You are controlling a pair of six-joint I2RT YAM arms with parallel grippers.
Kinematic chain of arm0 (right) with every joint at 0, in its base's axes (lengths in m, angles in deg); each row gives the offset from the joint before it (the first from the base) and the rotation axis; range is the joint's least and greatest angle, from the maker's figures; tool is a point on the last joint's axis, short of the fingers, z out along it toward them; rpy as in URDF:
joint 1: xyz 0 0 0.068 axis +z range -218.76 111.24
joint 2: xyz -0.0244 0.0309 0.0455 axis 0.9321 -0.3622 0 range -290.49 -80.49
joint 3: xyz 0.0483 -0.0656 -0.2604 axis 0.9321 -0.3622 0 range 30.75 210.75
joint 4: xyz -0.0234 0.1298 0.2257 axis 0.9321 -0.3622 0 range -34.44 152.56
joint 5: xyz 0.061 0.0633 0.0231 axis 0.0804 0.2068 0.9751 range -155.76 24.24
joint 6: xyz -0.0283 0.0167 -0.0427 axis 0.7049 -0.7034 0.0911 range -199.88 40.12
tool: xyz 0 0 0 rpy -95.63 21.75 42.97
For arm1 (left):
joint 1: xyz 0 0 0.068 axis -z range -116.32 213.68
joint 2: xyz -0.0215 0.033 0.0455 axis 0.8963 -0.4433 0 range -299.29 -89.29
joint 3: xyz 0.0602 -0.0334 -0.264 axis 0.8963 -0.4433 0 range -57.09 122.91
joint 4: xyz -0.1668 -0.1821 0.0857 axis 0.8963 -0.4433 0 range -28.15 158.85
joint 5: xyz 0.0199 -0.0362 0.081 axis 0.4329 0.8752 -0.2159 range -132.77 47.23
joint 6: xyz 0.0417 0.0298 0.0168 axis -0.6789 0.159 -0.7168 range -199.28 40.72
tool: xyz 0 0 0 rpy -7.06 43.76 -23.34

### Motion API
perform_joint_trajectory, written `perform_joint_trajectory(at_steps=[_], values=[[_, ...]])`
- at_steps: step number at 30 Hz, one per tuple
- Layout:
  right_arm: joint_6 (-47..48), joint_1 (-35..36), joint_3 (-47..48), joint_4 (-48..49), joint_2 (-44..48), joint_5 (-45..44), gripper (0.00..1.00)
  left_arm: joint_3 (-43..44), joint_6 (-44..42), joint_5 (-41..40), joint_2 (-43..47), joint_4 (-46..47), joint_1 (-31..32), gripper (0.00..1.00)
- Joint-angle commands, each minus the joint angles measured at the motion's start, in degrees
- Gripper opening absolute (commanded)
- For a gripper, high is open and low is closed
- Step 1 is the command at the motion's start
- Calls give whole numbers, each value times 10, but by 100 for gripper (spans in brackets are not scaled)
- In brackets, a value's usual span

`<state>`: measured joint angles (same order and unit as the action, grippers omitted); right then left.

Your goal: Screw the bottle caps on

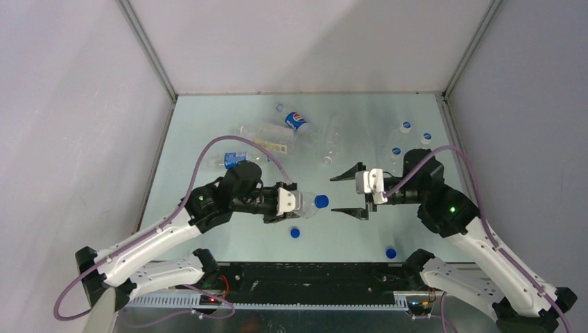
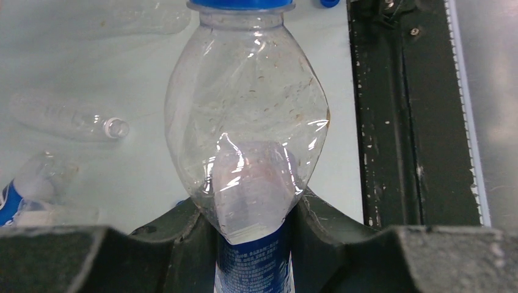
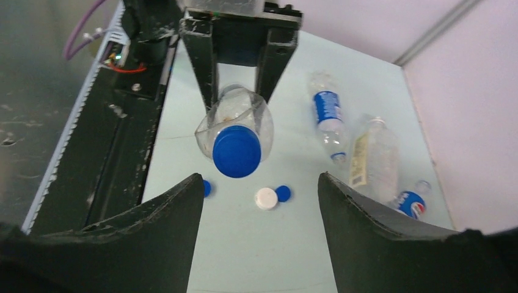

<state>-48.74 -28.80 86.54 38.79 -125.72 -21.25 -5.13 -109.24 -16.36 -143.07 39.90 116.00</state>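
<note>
A pale green surface [image 1: 360, 111] is lying between grey walls [image 1: 69, 104], and a black rail [image 1: 312, 277] is running along its near edge.

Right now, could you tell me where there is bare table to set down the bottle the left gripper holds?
Bare table runs near the front between the two loose blue caps, and at the back between the lying bottles and the standing capped bottles. Back left-centre is crowded.
</note>
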Motion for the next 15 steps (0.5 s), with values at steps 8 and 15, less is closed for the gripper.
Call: perform_joint_trajectory(at_steps=[8, 15], values=[[40, -4, 40, -24, -42, 121, 59, 43, 0, 55, -17, -9, -3, 13], [19, -4, 41, -5, -50, 135, 50, 49, 1, 60, -26, -9, -4, 13]])
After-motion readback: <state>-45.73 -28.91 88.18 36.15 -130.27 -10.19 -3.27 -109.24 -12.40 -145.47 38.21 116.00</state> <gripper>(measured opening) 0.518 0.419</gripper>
